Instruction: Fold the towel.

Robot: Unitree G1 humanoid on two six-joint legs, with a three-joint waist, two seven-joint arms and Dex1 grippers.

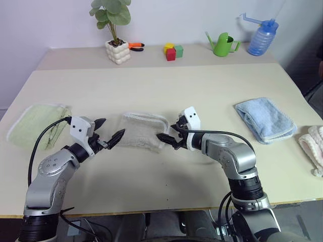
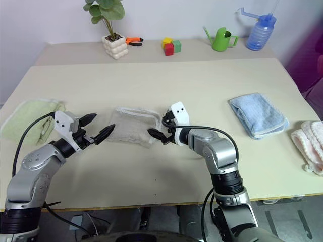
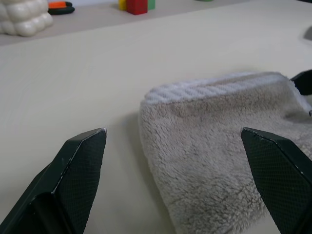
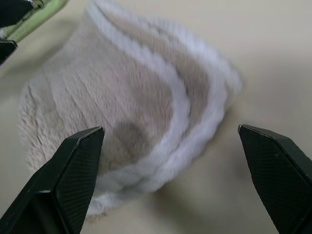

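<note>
Nearest to the robot, the left claw (image 1: 112,137) and the right claw (image 1: 168,140) hover low over the tabletop (image 1: 166,96), each with its two fingers spread wide and nothing between them. Between the two claws lies the towel (image 1: 142,129), beige with white edging, folded into a small flat bundle near the middle of the tabletop. The right claw's tips are just beside its edge. Further to the sides lie a light green towel (image 1: 35,123), a light blue towel (image 1: 265,119) and a pink cloth (image 1: 313,143). Along the far edge stand a potted plant (image 1: 115,30), coloured blocks (image 1: 172,51), a green watering can (image 1: 223,44) and a blue bottle (image 1: 262,36).
</note>
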